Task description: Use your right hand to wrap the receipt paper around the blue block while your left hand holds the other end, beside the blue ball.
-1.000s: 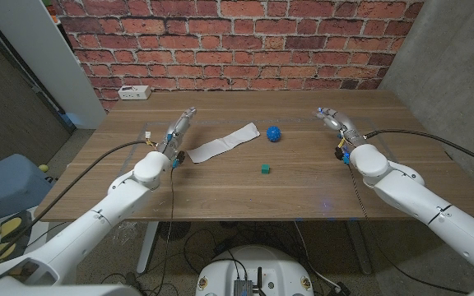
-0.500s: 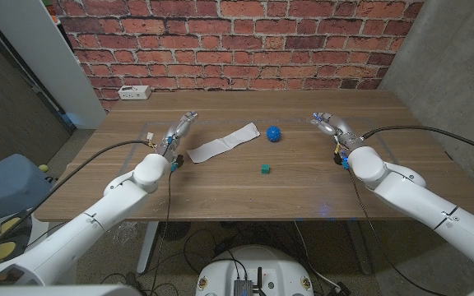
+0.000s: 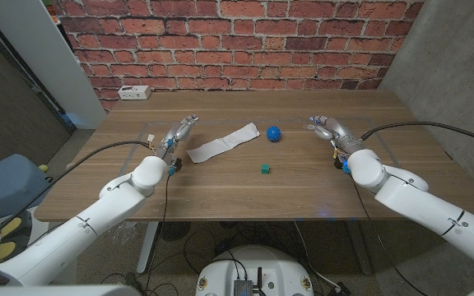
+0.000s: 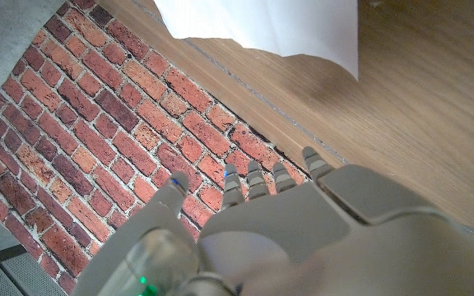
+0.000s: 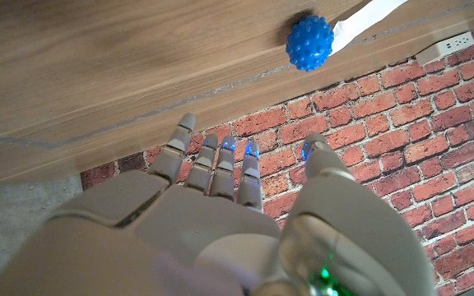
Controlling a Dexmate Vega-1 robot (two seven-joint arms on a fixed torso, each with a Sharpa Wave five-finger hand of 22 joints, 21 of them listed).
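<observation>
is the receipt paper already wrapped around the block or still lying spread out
Spread out. The white receipt paper strip lies flat on the wooden table, apart from the small block, which looks green here; neither hand touches it.

Light was soft and even over the table (image 3: pixel 303 185), no hard glare, only a faint bluish spot near its front edge. Short, weak shadows sat under the right hand (image 3: pixel 329 128) and the left hand (image 3: pixel 176 131). The head view bowed slightly at its corners. In the right wrist view the hand (image 5: pixel 220 222) was blurred close up, while the ball (image 5: pixel 309 43) beyond its fingers stayed sharp.
</observation>
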